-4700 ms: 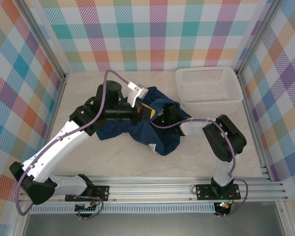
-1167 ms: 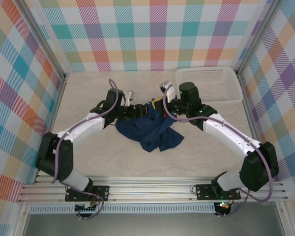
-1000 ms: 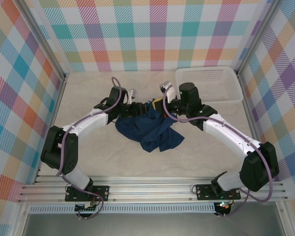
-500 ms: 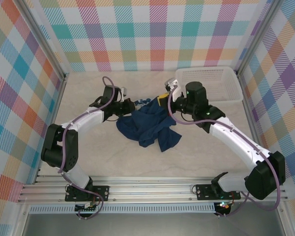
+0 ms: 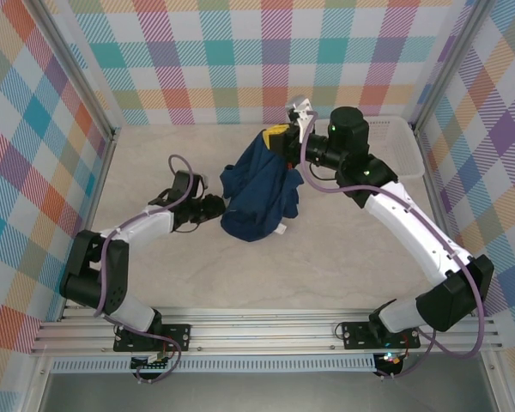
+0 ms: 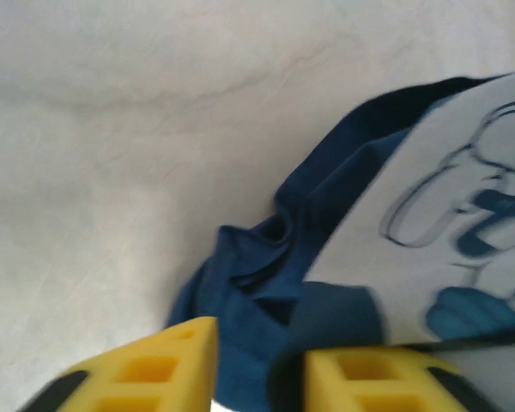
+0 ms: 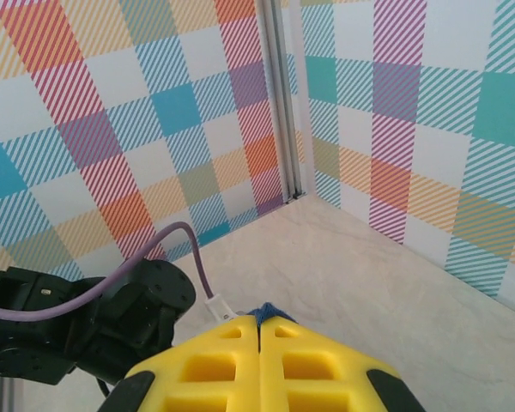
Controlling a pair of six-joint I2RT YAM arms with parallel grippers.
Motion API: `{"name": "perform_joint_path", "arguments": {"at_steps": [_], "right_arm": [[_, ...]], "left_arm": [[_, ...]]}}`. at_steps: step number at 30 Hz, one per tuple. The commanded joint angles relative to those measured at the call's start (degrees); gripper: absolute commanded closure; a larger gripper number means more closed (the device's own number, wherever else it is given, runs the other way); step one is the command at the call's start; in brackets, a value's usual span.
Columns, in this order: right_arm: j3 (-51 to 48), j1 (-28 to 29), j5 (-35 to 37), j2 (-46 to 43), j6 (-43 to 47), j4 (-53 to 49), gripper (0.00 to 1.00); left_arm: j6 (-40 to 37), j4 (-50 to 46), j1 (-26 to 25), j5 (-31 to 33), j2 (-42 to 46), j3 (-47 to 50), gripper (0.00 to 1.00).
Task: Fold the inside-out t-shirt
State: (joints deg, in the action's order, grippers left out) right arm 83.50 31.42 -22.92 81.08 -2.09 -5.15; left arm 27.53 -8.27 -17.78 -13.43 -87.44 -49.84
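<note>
Over the far middle of the table (image 5: 154, 275), the t-shirt (image 5: 257, 184) hung as a bunched navy drape, its top lifted off the surface and its lower end heaped on the marble-patterned table top. The right gripper (image 5: 283, 133) held it up at the top edge, where a bit of yellow showed. In the right wrist view the yellow fingers (image 7: 206, 360) were pressed together with a sliver of blue cloth pinched at their tips, so that grip looked firm.

The left gripper (image 5: 216, 206) sat low, just beside the foot of the heap. From its own camera the jaws stood apart with a clear gap, and blue folds and the white print (image 6: 463, 232) lay right ahead of them. Whether either finger touched the cloth could not be told, as that view was blurred.

As for progress, no fold had been made. The shirt was neither spread nor flat, and its sleeves and hem could not be picked out of the bundle. Whether it was right side out could not be judged either — the print showed, but the side it was on was unclear. Judging from this, nearly all the work remained: take a second hold, open the shirt out, lay it flat, then fold it. A white basket (image 5: 403, 146) stood in the far right corner, apart from the shirt.
</note>
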Motion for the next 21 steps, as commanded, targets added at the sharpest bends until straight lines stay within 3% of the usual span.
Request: {"name": "perform_joint_path", "arguments": {"at_steps": [1, 4, 7, 10, 16, 21], "right_arm": [[-0.1, -0.5, -4.7, -1.1, 3.1, -0.3, 1.0], [-3.5, -1.1, -7.8, -1.8, 5.3, -2.2, 1.0], [-6.0, -1.3, -9.7, -2.3, 6.6, -3.1, 1.0], [-8.0, -1.3, -9.9, -2.6, 6.2, -2.5, 1.0], [-10.3, -1.3, -9.4, -3.2, 4.9, -0.9, 1.0], [-10.6, -1.3, -9.1, -3.6, 4.6, -0.8, 1.0]], "left_arm": [[-1.5, -0.5, 0.3, 3.2, 6.1, 2.9, 0.54], [-2.2, -0.1, 0.3, 5.0, 14.5, 6.3, 0.46], [-1.4, 3.9, 0.1, -0.7, 21.9, 8.8, 0.34], [2.3, 7.4, -0.8, -8.0, 24.9, 8.5, 0.29], [3.5, 5.0, -5.4, -10.9, 20.0, 3.1, 0.25], [4.4, 6.0, -7.1, -10.4, 14.2, 1.4, 0.34]]}}
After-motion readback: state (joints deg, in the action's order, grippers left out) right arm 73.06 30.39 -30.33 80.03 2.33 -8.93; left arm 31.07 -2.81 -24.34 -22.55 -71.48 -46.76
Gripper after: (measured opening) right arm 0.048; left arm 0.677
